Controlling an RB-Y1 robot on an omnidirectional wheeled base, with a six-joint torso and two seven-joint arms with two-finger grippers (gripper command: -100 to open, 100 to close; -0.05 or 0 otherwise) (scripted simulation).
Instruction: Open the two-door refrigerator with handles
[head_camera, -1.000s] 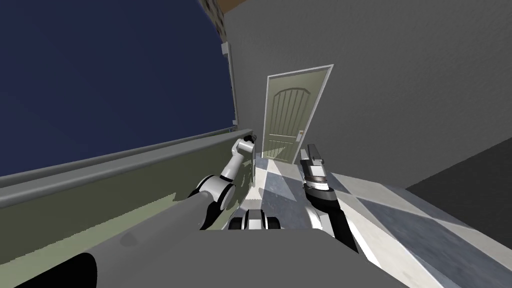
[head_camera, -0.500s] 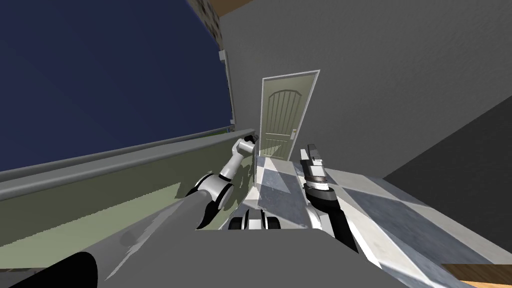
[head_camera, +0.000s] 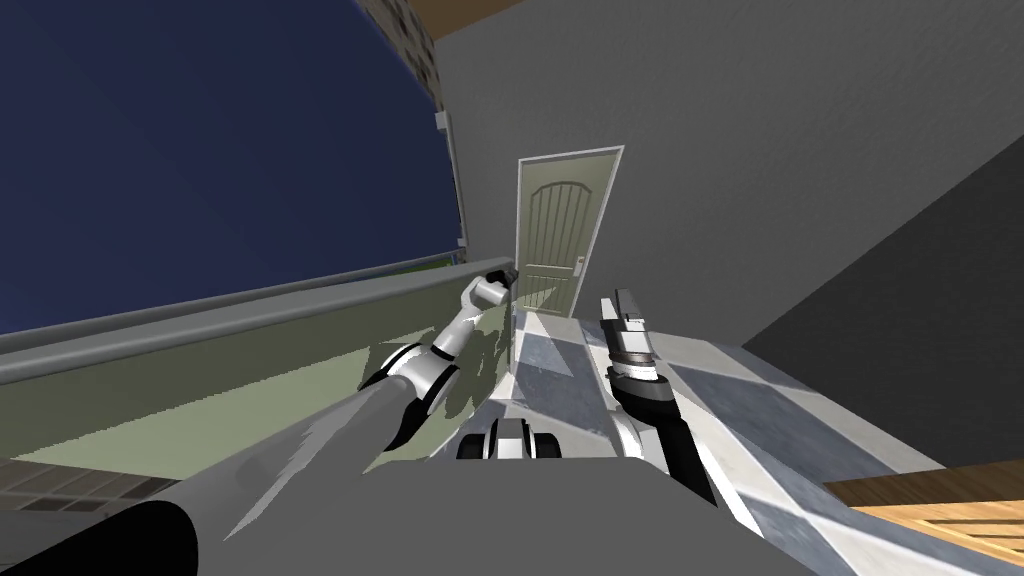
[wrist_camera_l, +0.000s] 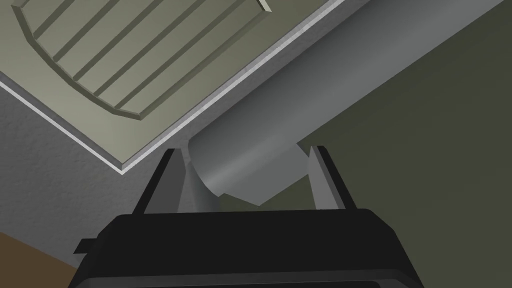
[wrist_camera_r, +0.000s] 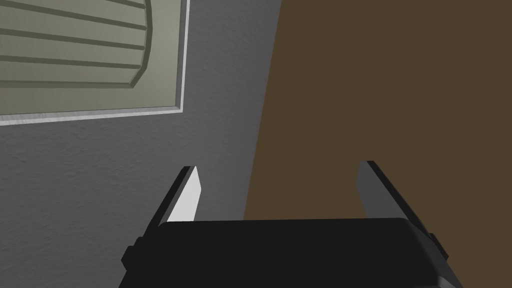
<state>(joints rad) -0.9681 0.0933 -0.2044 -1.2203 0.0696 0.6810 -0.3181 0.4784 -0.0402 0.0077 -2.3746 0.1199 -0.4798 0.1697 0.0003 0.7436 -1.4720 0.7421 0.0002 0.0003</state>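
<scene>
Grey walls (head_camera: 780, 140) closed the room ahead, with a pale green panelled door (head_camera: 560, 225) at twelve o'clock and a tiled floor (head_camera: 730, 395) of pale and blue squares running toward it. From nine o'clock round to eleven, a long olive-grey panel, which I took for the refrigerator door (head_camera: 240, 385), stretched past me. A dark blue surface (head_camera: 200, 150) rose beyond it at ten o'clock. Along the panel's upper edge ran its round grey handle (head_camera: 250, 318).

The left pincer (head_camera: 498, 283) sat at the far end of that bar, at about eleven o'clock from my chest. The left wrist view showed its fingers (wrist_camera_l: 320, 172) pressed against both sides of the bar's end, gripping it. A grip round the bar made sense, since the flat face offers nothing to pull on.

I judged the door to be swung out from its cabinet, with the pull under way, though I could not tell how far it had opened.

The right pincer (head_camera: 626, 305) hung at one o'clock, its fingers spread wide with nothing between them. It was presumably parked there to stay clear of the door's sweep.
</scene>
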